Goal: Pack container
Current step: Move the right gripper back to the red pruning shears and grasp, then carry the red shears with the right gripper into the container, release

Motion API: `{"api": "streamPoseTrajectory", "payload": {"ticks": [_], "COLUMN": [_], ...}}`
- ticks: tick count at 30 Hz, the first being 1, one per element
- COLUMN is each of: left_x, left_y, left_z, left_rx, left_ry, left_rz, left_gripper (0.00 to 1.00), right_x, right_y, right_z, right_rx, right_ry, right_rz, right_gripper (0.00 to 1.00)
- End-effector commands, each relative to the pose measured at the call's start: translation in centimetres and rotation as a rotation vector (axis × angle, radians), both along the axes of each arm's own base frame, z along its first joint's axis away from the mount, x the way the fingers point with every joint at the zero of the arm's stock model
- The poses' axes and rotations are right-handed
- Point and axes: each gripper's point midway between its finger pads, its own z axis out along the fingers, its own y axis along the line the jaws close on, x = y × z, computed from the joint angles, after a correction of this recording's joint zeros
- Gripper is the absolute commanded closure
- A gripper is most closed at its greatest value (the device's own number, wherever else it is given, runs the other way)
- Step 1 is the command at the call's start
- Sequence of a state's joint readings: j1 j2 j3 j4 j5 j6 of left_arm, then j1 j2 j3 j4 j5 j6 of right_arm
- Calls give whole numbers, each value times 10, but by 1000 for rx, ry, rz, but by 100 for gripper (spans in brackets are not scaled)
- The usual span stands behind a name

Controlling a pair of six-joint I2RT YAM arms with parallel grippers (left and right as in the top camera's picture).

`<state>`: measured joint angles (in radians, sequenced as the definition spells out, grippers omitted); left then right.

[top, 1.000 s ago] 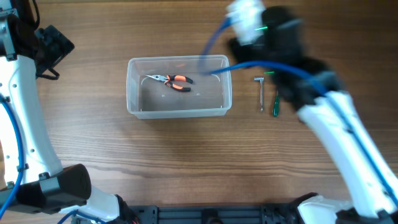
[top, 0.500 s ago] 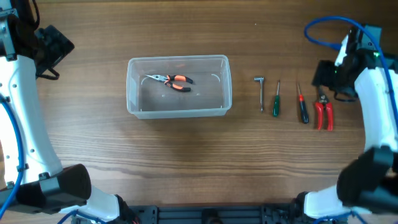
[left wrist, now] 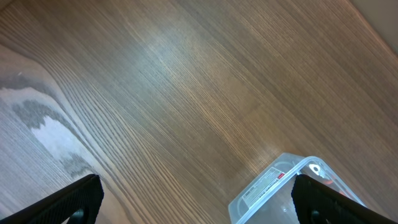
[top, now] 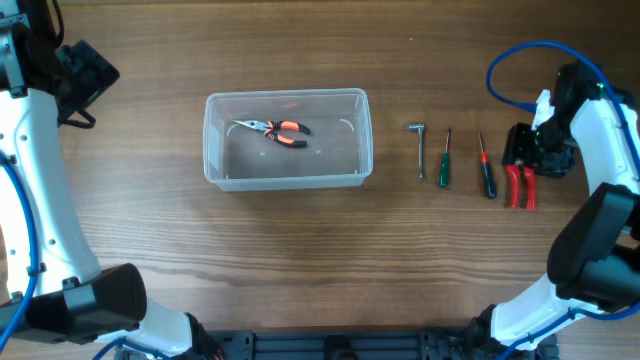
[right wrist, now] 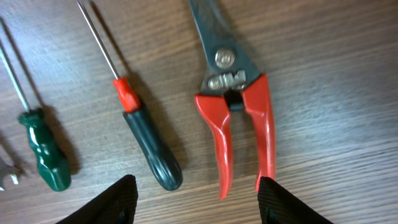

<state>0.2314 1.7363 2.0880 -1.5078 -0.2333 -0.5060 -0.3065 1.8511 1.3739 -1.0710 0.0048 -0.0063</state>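
while the left gripper (left wrist: 196, 202) waits far left, fingers spread and empty, the container (top: 288, 180) sits mid-table holding orange pliers (top: 280, 130); the right gripper (right wrist: 199, 199) has swung from it out to the red snips (right wrist: 239, 124), fingers apart above the handles, likely the next thing packed.

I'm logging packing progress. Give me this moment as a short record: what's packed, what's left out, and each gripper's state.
packed: pliers inside container
on table: L-shaped key, green screwdriver, black screwdriver, red snips
left gripper: open, empty, left of container
right gripper: open, empty, above snips
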Motion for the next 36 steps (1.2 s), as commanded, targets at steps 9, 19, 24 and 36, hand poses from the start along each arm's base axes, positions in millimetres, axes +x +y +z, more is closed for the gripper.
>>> {"api": "streamPoseTrajectory", "payload": {"ticks": [9, 19, 24, 36], "left_x": [0, 0, 0, 0], "left_y": [0, 0, 0, 0], "left_z": [-2, -2, -2, -2], "left_rx": [-7, -7, -7, -7], "left_ry": [5, 5, 5, 5], "left_rz": [-3, -3, -3, -3], "left_gripper": [0, 0, 0, 0], "right_x": [-26, -24, -31, -31], "right_y": [8, 6, 8, 8], "right_z": [-55, -75, -84, -94], "right_rx": [18, -3, 5, 9], "right_ry": [49, 3, 47, 58], "right_rz": [-15, -63, -63, -96], "right_gripper": [41, 46, 46, 95]}}
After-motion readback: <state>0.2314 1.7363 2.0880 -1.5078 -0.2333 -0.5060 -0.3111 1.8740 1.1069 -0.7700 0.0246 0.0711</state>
